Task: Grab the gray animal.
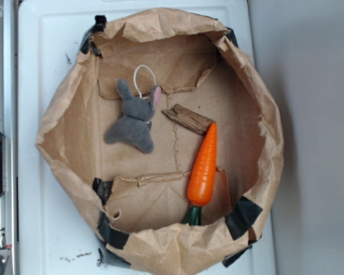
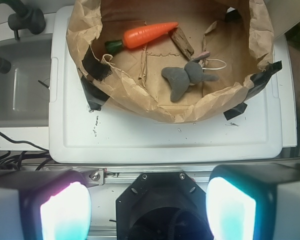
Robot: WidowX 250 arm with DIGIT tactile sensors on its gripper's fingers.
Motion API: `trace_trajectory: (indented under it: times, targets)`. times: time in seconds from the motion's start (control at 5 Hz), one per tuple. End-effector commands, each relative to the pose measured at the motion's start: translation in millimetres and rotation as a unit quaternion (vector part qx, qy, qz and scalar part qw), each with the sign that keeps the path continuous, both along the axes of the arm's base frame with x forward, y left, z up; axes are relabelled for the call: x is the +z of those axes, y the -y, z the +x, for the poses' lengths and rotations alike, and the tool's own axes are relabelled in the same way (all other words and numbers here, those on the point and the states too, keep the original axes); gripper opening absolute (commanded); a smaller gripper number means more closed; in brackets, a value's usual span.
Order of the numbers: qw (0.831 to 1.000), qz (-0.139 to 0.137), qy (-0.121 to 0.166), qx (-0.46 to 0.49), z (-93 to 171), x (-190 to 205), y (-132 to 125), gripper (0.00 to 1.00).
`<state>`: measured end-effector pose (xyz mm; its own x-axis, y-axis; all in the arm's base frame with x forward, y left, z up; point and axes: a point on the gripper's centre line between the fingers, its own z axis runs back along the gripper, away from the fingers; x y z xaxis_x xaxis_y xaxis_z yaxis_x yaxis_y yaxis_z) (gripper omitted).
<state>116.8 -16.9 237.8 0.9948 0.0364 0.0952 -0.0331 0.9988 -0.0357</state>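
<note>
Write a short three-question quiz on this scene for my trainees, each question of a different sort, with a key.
1. True or false: the gray plush rabbit lies inside the brown paper bin.
2. Multiple choice: what touches the tip of the orange plastic carrot? A) the rabbit B) the brown wood chip C) a black tape patch
3. Short answer: in the wrist view, is the gripper open or shut, and is it holding anything?

Key
1. True.
2. B.
3. Open, with both fingers set wide apart; it holds nothing and sits outside the bin, well back from the rabbit.
</note>
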Motion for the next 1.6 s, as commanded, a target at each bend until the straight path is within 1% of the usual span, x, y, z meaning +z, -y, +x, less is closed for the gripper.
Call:
trace_trajectory:
  times: [0.0,0.2,0.4,0.6,1.2,1.4]
  targets:
    - [1.000,0.000,0.000,0.000,0.0,0.0,0.0,1.00]
    - [0.992,-0.020,-0.024,0.125,50.0,-12.2,-21.2,1.00]
    - [0.977,-0.021,-0.022,0.213,95.5,-25.9,-31.2,1.00]
    - [0.976,0.002,-0.028,0.216,145.4,-36.5,-38.1,1.00]
    - [0.976,0.002,-0.028,0.216,145.4,-36.5,-38.1,1.00]
    - [0.985,0.020,-0.046,0.167,130.1,-67.4,-33.7,1.00]
